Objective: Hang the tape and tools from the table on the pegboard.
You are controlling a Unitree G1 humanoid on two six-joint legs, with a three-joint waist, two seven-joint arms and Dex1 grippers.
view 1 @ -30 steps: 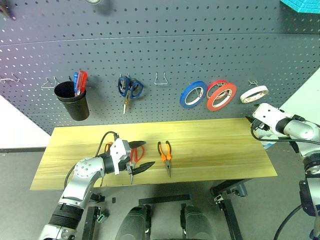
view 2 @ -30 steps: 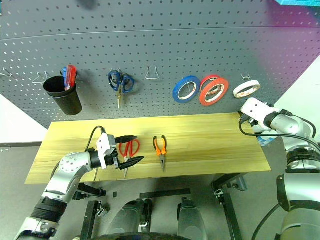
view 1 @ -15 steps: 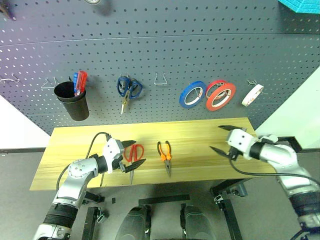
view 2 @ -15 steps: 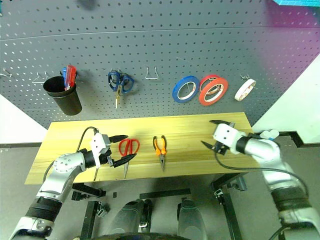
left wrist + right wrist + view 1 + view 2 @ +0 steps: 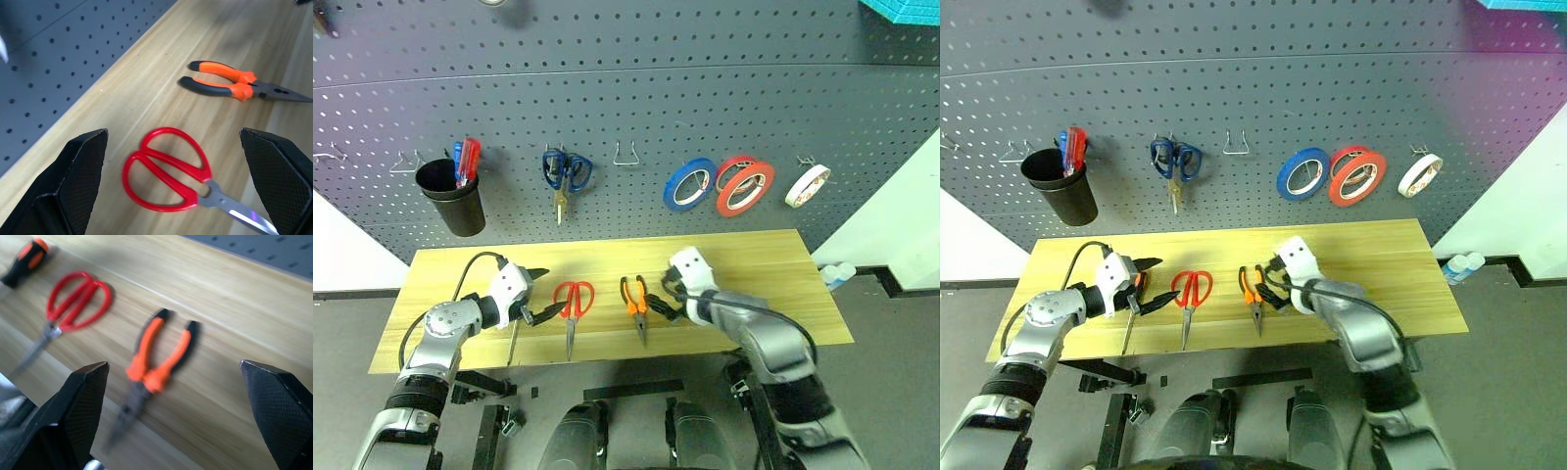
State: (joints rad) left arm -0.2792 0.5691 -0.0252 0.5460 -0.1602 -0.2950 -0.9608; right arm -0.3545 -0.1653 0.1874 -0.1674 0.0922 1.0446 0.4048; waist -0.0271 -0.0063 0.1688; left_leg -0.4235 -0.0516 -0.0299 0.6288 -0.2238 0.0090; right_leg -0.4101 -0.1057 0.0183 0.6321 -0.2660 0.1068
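Pliers pick-up in hand; whitish tape already hung on the pegboard.

The right claw, jaws apart, is positioned beside the pliers on the tabletop; closure on the handles is judged next. The left claw, also apart, is held near the scissors and screwdriver. Two screwdrivers are held in the black cup.

Head views overlook table; wrist views close above it.

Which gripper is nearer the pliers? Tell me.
Right. The right gripper hangs open just beside the pliers, at their handles. The left gripper is open farther off, beyond the red scissors.
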